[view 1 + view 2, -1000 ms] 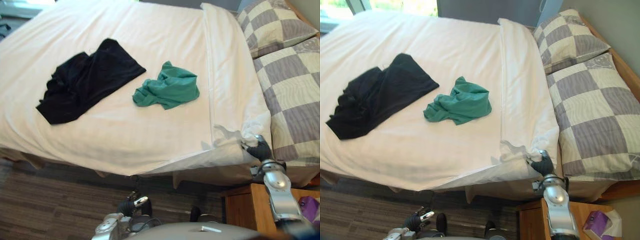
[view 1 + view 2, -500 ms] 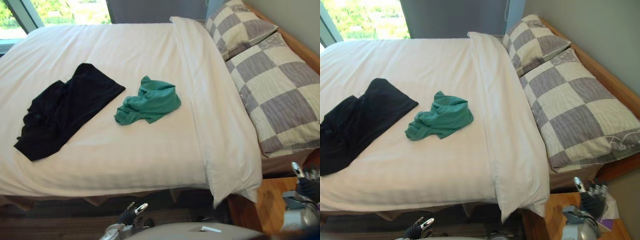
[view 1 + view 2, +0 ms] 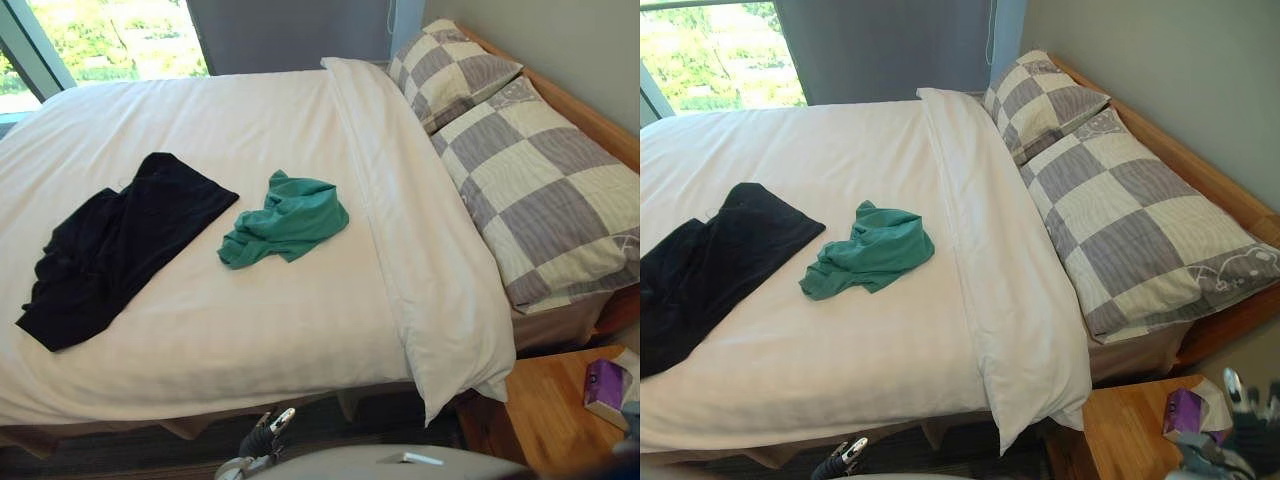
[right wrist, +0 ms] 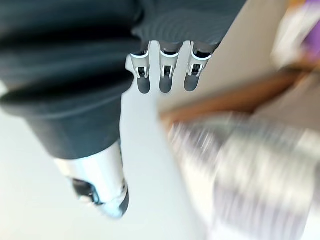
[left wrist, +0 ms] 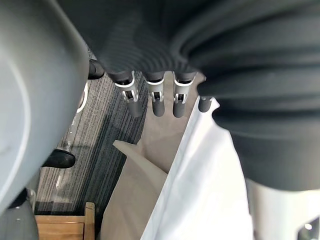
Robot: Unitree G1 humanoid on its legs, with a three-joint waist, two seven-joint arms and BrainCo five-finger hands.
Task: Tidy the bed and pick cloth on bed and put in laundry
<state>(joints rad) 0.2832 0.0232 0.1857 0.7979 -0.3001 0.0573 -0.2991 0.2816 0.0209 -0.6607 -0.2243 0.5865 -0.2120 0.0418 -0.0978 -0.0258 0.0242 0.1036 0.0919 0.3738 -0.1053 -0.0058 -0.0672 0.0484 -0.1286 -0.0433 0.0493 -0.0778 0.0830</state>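
Bedroom: bed [image 3: 300,330] with white duvet pulled flat, window [image 3: 110,40] behind the far-left corner, grey striped carpet [image 5: 105,130] below. Two checked pillows [image 3: 540,180] lie along the bed's right side. Wooden bedside table [image 3: 550,410] at near right, purple box [image 3: 607,385] on it. Black cloth [image 3: 120,240] lies spread on the duvet's left part, green cloth [image 3: 285,220] crumpled just beside it to the right, the two apart. Left hand [image 3: 265,432] is low at the bed's near edge, fingers [image 5: 155,97] straight, holding nothing. Right hand [image 3: 1252,425] is over the bedside table, fingers [image 4: 167,75] straight, empty.
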